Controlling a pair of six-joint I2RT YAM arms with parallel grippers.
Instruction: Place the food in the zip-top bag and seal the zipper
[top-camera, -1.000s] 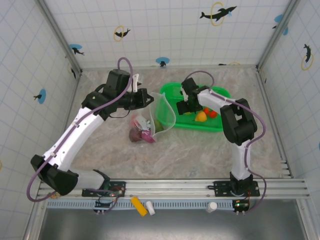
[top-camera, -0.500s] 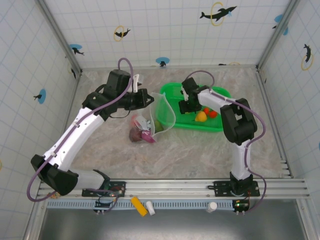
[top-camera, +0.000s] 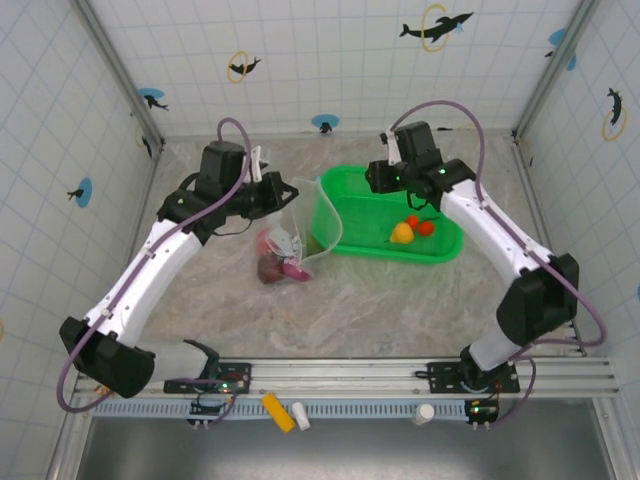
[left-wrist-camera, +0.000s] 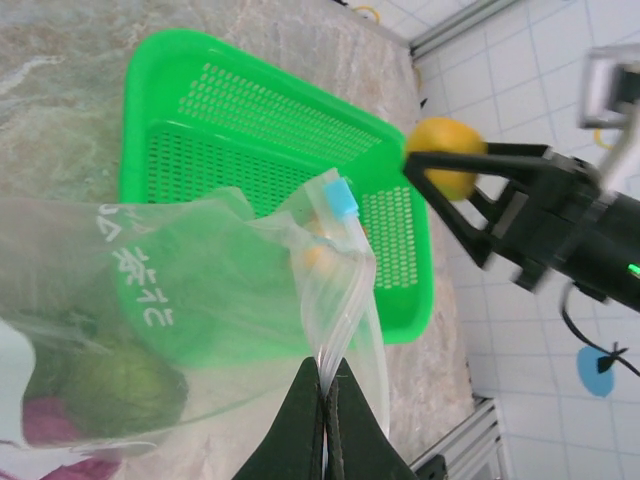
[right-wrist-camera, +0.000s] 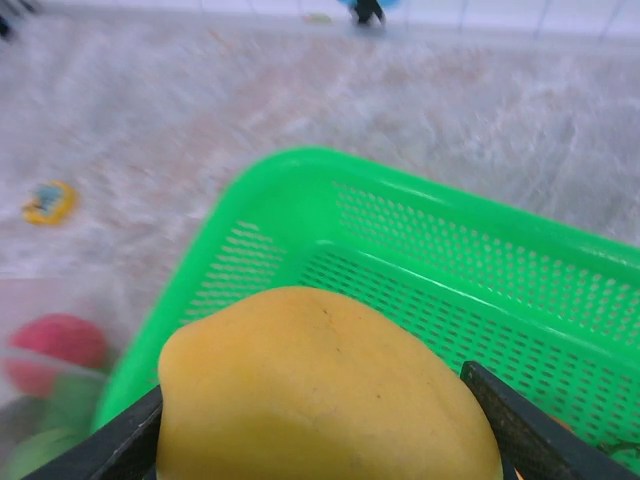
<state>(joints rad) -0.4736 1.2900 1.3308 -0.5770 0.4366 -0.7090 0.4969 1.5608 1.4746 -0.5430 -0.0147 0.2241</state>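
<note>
Above the far rim of the basket (right-wrist-camera: 300, 165), the right fingers (top-camera: 376, 182) now hang lifted, where a second ago they reached down among the fruit inside it. The right arm's elbow has swung out toward the lower right of the overhead frame. They grasp a yellow-orange fruit (left-wrist-camera: 445, 168), smooth, matte and rounded, wedged between two black prongs. The left fingers (left-wrist-camera: 318, 385) stay clenched on the mouth edge of the bag (left-wrist-camera: 200, 290), having drifted slightly left.

That bag is clear, crinkly plastic with white printed characters. Its zipper (left-wrist-camera: 338, 205) is a thin ribbed strip with a pale blue end, curving down to the pinch. A dull green fruit (left-wrist-camera: 120, 385) shows through the film. In the overhead view a maroon piece (top-camera: 270, 269) and a pink piece (top-camera: 292, 266) lie at the bag's lower end on the marbled counter (top-camera: 400, 300).

The basket is bright green hard plastic, its floor and walls perforated with rows of small holes. A yellow fruit (top-camera: 402, 233) and red pieces (top-camera: 421, 225) rest inside, toward its right end. The bag's raised wall stands between the left fingers and the basket. A small yellow-and-blue trinket (right-wrist-camera: 48, 200) sits on the counter, well apart from the basket.
</note>
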